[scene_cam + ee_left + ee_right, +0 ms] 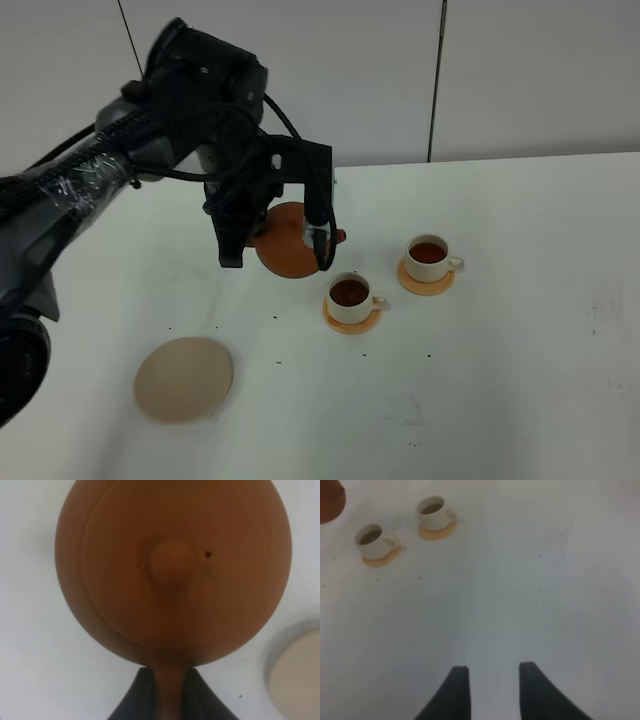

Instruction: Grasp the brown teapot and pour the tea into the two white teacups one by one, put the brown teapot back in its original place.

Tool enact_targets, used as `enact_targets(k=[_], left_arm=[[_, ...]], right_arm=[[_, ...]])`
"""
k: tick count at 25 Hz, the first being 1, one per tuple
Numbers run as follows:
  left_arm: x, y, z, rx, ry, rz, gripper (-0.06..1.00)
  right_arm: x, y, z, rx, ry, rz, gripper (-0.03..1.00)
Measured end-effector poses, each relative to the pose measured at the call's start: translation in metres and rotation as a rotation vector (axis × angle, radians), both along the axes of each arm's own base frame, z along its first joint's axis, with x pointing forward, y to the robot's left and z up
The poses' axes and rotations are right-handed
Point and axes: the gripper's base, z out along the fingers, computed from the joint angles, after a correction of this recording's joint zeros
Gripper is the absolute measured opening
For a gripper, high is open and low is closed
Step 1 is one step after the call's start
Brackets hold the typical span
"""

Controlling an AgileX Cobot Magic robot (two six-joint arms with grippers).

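Observation:
The brown teapot hangs tilted in the air, just left of and behind the nearer white teacup. My left gripper is shut on its loop handle. In the left wrist view the teapot fills the picture and the gripper pinches the handle. Both teacups, the nearer one and the farther one, stand on orange coasters and hold dark tea. The beige disc coaster lies bare at the front left. My right gripper is open and empty over bare table, away from the cups.
The white table stretches wide to the right and front. A pale wall runs behind the table's back edge. A few dark specks lie on the table near the cups. The beige disc also shows in the left wrist view.

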Motion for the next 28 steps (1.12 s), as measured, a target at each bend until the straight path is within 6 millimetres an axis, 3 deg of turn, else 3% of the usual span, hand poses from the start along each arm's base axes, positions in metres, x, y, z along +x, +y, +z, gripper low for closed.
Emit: enact_targets(k=[23,28], left_arm=[[-0.0035,-0.0053,-0.0011,-0.092,0.048,0.019,0.17],[-0.0058,-0.0042,0.0085,-0.106,0.029,0.033,0.17]], right_arm=[[0.0000,0.0001,0.0000,0.001,0.000,0.001,0.24],[0.0000,0.0001,0.0000,0.001,0.000,0.001,0.24]])
